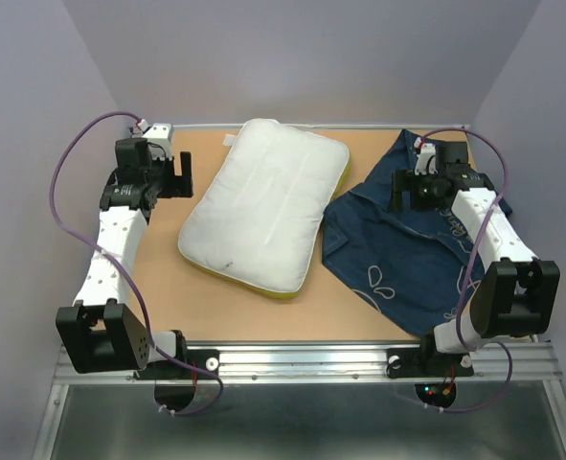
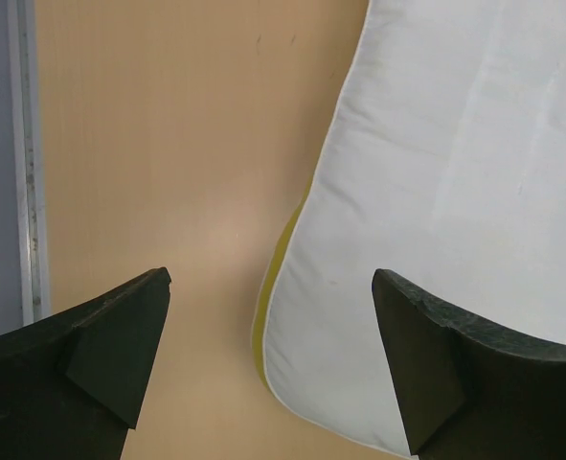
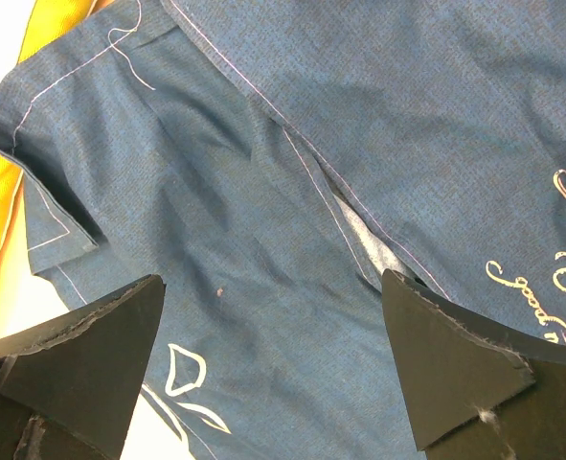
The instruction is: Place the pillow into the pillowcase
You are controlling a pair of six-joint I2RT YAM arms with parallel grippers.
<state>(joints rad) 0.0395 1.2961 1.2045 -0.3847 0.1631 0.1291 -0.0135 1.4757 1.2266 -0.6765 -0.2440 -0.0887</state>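
Over on the left, the left gripper [image 1: 181, 175] is hovering above the bare table [image 1: 163, 287], its jaws standing wide apart and holding nothing, just beside the pillow's left edge.

The pillow [image 1: 263, 203] is lying flat in the middle of the table. Its long axis is running from the near left to the far right, so one short end is pointing toward the back wall and the other toward the arms' bases. It is looking plump and white, with faint stitched lines down its length and a yellow band showing along the near edge.

To its right, the pillowcase [image 1: 397, 251] is lying rumpled, its left edge touching the pillow. It is stretching roughly from far to near. The dark blue cloth is showing thin white drawings near the front and script lettering at the right.

The right gripper [image 1: 400, 192] is hanging over the case's far part, jaws spread wide, gripping nothing.
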